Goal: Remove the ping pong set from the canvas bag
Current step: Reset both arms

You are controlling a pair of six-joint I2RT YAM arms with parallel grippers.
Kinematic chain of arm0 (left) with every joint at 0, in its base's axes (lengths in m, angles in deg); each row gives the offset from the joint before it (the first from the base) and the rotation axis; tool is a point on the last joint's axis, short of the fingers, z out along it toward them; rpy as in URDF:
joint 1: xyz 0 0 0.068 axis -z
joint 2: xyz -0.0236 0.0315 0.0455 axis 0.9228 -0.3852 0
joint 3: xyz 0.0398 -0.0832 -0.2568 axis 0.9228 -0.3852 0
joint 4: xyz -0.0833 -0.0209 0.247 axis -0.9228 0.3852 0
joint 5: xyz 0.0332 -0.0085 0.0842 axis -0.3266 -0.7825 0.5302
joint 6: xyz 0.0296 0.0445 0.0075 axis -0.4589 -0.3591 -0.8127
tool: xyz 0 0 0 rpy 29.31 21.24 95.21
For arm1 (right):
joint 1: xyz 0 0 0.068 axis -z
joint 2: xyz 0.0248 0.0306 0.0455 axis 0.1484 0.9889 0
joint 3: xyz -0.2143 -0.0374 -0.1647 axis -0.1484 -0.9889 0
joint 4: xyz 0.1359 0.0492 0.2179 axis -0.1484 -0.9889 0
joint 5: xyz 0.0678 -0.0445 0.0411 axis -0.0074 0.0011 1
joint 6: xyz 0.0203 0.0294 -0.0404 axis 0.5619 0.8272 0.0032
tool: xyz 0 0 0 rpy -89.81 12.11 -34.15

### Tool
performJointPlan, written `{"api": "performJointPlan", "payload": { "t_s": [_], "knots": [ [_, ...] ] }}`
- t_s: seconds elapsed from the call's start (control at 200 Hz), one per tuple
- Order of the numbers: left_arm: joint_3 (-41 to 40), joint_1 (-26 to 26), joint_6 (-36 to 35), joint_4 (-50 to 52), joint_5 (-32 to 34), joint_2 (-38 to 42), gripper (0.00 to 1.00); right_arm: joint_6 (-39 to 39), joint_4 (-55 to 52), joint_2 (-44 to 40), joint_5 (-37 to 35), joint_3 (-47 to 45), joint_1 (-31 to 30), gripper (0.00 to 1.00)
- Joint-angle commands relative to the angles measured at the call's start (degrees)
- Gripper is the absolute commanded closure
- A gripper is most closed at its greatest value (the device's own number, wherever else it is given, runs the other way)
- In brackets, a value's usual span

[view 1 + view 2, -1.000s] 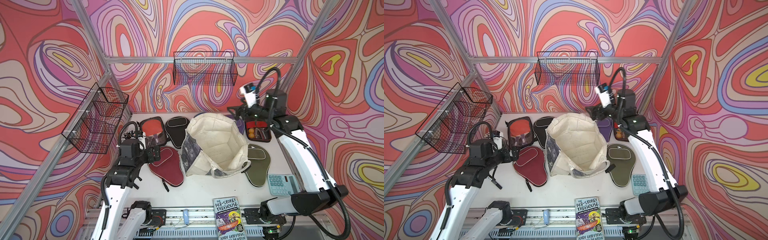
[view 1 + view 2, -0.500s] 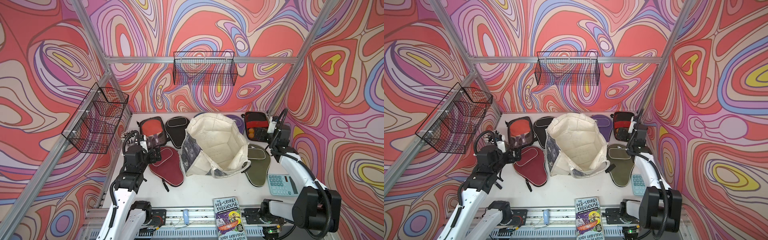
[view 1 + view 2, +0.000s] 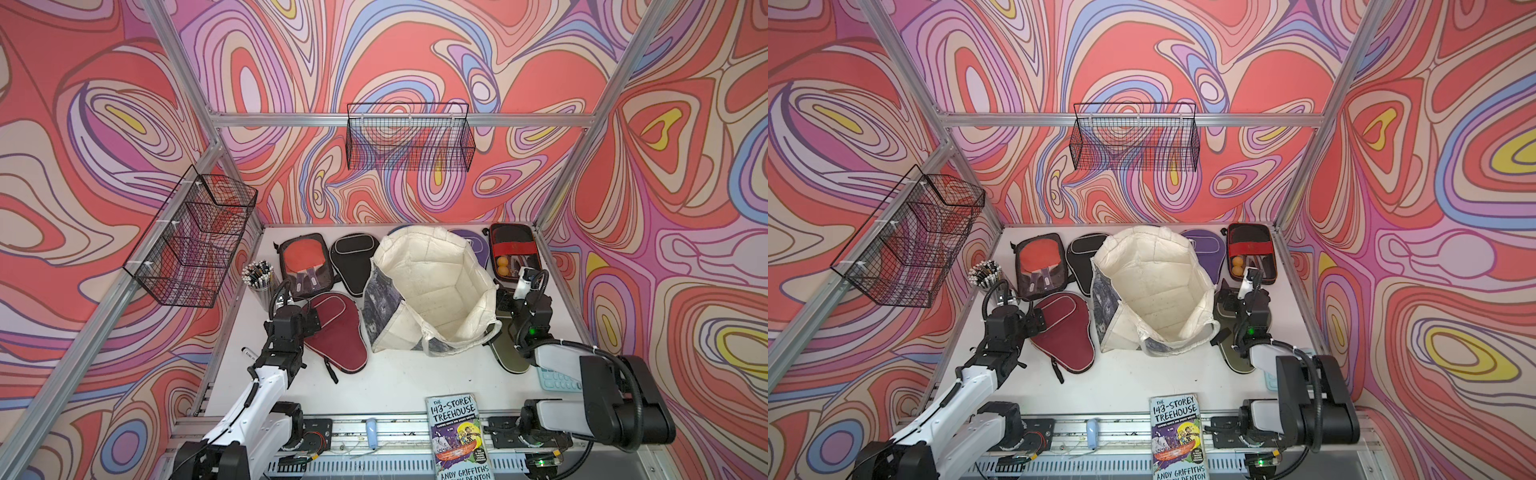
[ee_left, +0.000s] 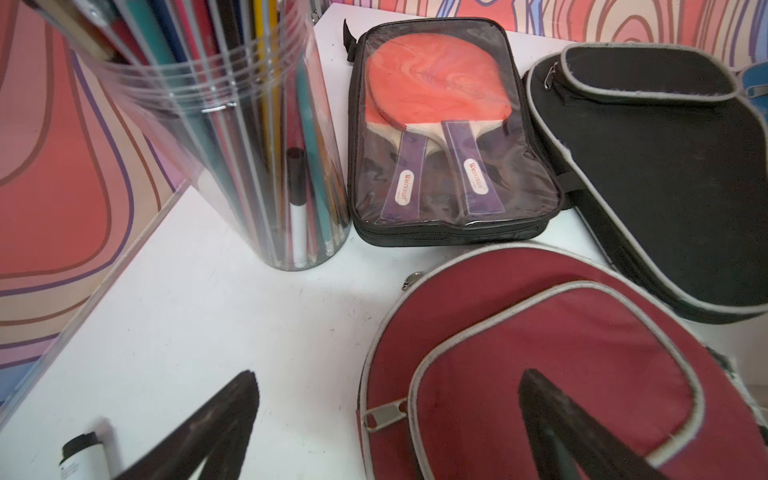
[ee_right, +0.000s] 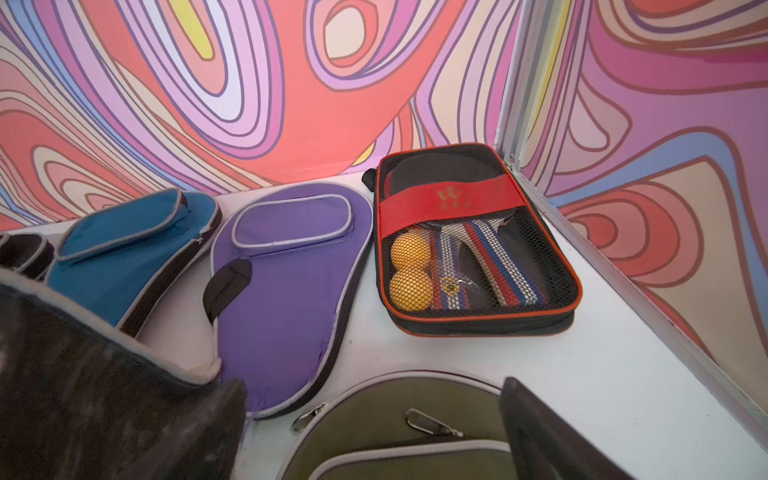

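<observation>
Canvas bag [image 3: 419, 266] seemingly emptied; ping pong set [image 3: 336, 336] rings it, 8 to 4 o'clock. Left gripper [image 4: 388, 380] and right gripper [image 5: 372, 384] spread wide, empty; probably only withdrawal remains.

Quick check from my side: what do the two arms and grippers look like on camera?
The left arm and right arm have white link shells, black joints and looped black cables; the right one shows a green light. The left gripper and right gripper have dark, tapered fingers.

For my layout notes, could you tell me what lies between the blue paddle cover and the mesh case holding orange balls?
The purple paddle cover lies flat between them, clearest in the right wrist view.
</observation>
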Motion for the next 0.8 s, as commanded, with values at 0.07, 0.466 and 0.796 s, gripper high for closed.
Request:
{"api": "performJointPlan", "payload": {
  "t_s": [0.07, 0.466, 0.796],
  "knots": [
    [-1.8, 0.3, -5.1, -22.4, 1.5, -9.2, 0.0, -0.1, 18.6, 8.0, -4.0, -2.5, -0.3, 0.02],
    [1.4, 0.5, -12.2, -46.6, -1.1, -33.7, 0.0, -1.9, 20.0, 18.3, -6.6, 2.1, -2.7, 0.02],
    [2.6, 0.3, -12.4, -46.1, -1.3, -35.1, 0.0, -2.9, 19.1, 18.6, -7.5, 2.9, -3.7, 0.02]
  ]
}}
